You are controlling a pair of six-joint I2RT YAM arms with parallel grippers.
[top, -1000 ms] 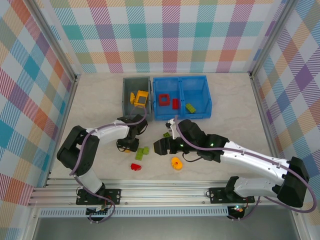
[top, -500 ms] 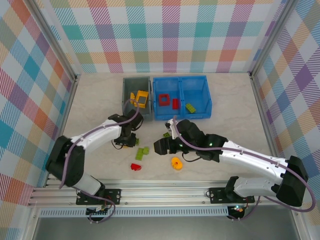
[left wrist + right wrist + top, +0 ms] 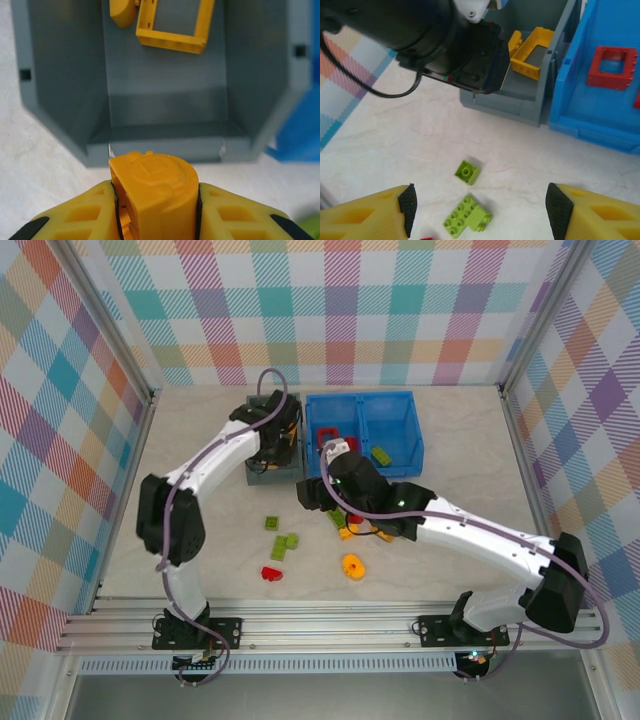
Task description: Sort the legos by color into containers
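My left gripper (image 3: 154, 202) is shut on a yellow-orange lego (image 3: 152, 182) with a rounded end, just above the near wall of the dark grey container (image 3: 165, 137). A yellow frame lego (image 3: 172, 27) lies inside the bin. From above, the left gripper (image 3: 266, 464) sits over the grey container (image 3: 252, 420). My right gripper (image 3: 481, 210) hangs open over three lime green legos (image 3: 467, 172) (image 3: 467, 219) on the table. The blue container (image 3: 390, 405) holds a red frame lego (image 3: 326, 436) and a green lego (image 3: 381, 455).
Loose on the table are a red lego (image 3: 271, 573), a round yellow lego (image 3: 352, 566) and green legos (image 3: 285, 543). The left arm's black wrist (image 3: 455, 45) stands close ahead of the right gripper. Checked walls close in the table on three sides.
The left arm has swung from the table near the green legos up to the grey container, carrying the yellow-orange lego. The right arm has moved up and left toward the bins.
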